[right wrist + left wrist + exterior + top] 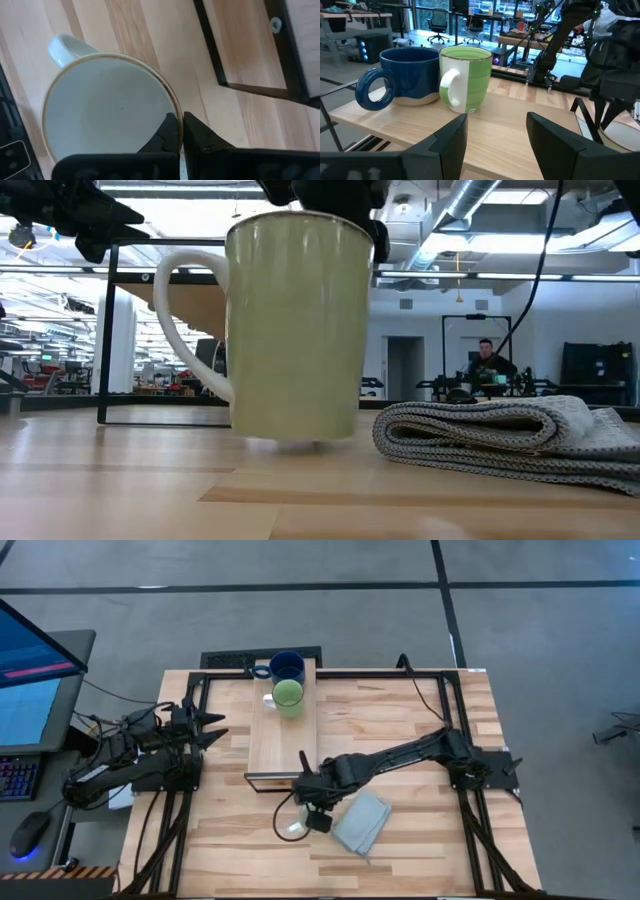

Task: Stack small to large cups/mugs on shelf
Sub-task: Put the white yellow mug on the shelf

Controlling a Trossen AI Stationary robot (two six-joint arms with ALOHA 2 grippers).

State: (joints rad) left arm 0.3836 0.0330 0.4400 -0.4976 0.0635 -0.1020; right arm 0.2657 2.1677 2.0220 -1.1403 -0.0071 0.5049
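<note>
The yellow-green mug stands upright near the table's near edge, its handle showing on the left in the low view. My right gripper is over it, shut on its rim. The dark blue mug and the light green mug stand side by side on the far end of the shelf, seen close in the left wrist view as blue mug and green mug. My left gripper is open at the table's left, pointing at the shelf and touching nothing. My right gripper pinches the yellow-green mug's wall at the rim, on the side away from the handle. One finger is inside the mug and the other is outside. The fingers come from above, pointing down. The mug is upright; whether its base rests on the table I cannot tell.
A folded grey-blue cloth lies right of the yellow-green mug, close beside it, shown as cloth in the low view. The shelf's plank top has bare room on its near half. A dark frame rail runs near the mug. A person sits far behind the table.
</note>
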